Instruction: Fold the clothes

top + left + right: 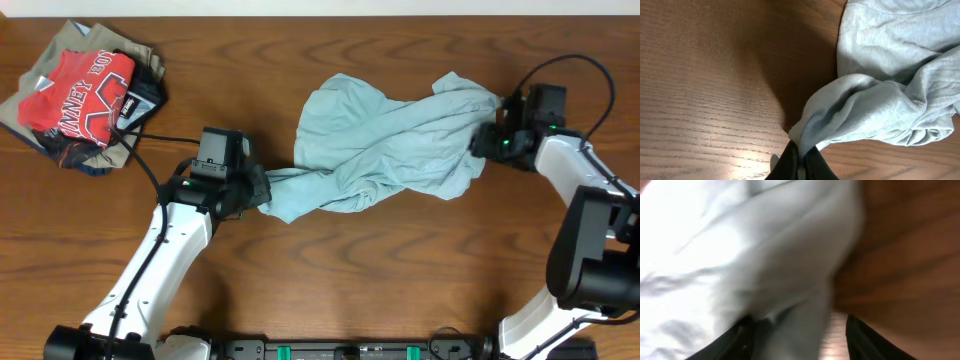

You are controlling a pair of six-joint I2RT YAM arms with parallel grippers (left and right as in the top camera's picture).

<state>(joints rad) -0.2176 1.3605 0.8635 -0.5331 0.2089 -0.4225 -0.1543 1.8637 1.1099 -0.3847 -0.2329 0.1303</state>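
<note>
Overhead: we see the wrinkled pale blue-grey fabric garment [390,145] on the surface, its long axis running from the left end effector [258,190] across to the right end effector [487,135].
Left wrist: the left end effector is clenched on the garment's near end.
Right wrist: blurred. Cloth lies between the parted fingers, but we cannot tell whether they grip it.

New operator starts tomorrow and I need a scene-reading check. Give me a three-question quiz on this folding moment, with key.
1. True or false: the left gripper is shut on an edge of the pale blue garment.
2. Where does the red T-shirt lie? A) far left corner of the table B) under the garment C) beside the right arm
3. Fill in: the jaws of the right gripper stand ____ around the fabric.
Key: 1 true; 2 A; 3 open.
</note>
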